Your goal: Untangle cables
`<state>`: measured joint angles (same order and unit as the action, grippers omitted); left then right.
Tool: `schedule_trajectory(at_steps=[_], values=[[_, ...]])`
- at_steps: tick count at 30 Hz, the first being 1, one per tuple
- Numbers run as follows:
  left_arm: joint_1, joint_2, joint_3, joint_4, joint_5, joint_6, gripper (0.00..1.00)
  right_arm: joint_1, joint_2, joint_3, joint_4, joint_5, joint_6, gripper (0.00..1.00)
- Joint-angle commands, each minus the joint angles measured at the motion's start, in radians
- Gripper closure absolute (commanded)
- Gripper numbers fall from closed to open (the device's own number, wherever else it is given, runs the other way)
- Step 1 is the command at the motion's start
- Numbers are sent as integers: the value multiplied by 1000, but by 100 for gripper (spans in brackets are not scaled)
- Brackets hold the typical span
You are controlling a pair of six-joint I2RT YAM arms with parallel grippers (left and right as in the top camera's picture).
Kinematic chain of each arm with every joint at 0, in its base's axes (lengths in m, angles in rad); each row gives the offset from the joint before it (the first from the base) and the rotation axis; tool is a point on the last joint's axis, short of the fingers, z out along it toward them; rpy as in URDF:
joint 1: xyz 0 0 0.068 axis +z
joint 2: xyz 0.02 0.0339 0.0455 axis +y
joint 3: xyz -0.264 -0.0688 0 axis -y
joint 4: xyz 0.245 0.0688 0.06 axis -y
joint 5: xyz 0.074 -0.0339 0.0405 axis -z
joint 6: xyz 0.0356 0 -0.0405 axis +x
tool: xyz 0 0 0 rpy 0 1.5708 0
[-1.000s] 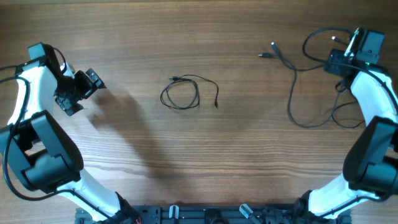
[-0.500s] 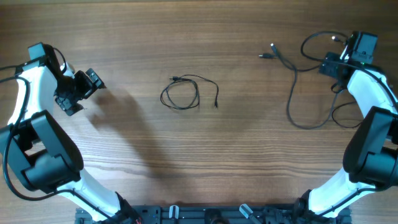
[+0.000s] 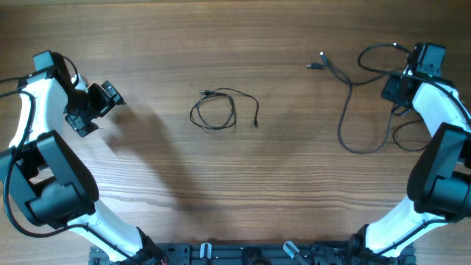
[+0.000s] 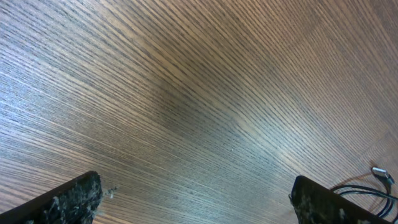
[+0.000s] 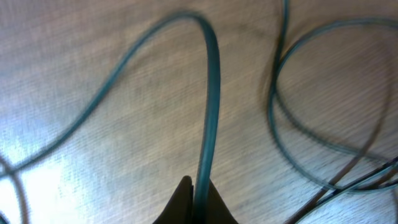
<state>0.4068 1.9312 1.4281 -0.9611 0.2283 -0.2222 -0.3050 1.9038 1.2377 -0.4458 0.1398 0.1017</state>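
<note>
Two cables lie on the wooden table [image 3: 243, 191]. At its far right, the right gripper [image 5: 194, 198] pinches a strand of the long cable [image 5: 209, 118] — fingers pressed together around the cord, which sprawls in loose loops toward two plug ends [image 3: 316, 61]. The left gripper [image 4: 198, 202] hovers well apart on the left, fingers spread wide above the wood. The small coiled cable [image 3: 219, 112] lies alone at the centre — touched by neither arm.

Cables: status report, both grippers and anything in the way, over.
Right gripper shut on long cable, far right. Left gripper open, holding nothing. Short cable looped at centre, apart, untouched. Nothing in the way.
</note>
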Motion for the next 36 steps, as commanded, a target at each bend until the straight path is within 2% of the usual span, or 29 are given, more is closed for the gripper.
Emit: schedule_trajectory(at_steps=[1, 4, 5, 7, 9, 14, 19, 21, 24, 28, 30, 33, 36], values=[[1, -20, 6, 3, -10, -2, 0, -3, 24, 10, -48, -158, -35, 96], [1, -20, 6, 3, -10, -2, 0, -2, 24, 10, -85, -500, -224, 95], [1, -20, 6, 3, -10, -2, 0, -1, 24, 10, -95, -605, -269, 91], [1, -20, 6, 3, -10, -2, 0, 8, 24, 10, -109, -722, -320, 84], [1, -20, 6, 3, -10, -2, 0, 24, 24, 10, -114, -715, -328, 82], [1, -20, 6, 3, -10, -2, 0, 113, 24, -10, -116, -584, -338, 82], [1, -20, 6, 3, -10, -2, 0, 248, 24, -61, -113, -353, -335, 79], [1, -20, 6, 3, -10, -2, 0, 291, 24, -71, -118, -286, -335, 69], [1, -20, 6, 3, -10, -2, 0, 346, 23, -69, -128, -229, -335, 38], [1, -20, 6, 3, -10, -2, 0, 366, 10, 40, -261, -220, -335, 28], [1, -20, 6, 3, -10, -2, 0, 366, 3, 140, -366, -136, -319, 0], [1, -20, 6, 3, -10, -2, 0, 366, 1, 239, -457, 68, -274, 0], [1, -20, 6, 3, -10, -2, 0, 366, 0, 274, -460, 217, -279, 0]])
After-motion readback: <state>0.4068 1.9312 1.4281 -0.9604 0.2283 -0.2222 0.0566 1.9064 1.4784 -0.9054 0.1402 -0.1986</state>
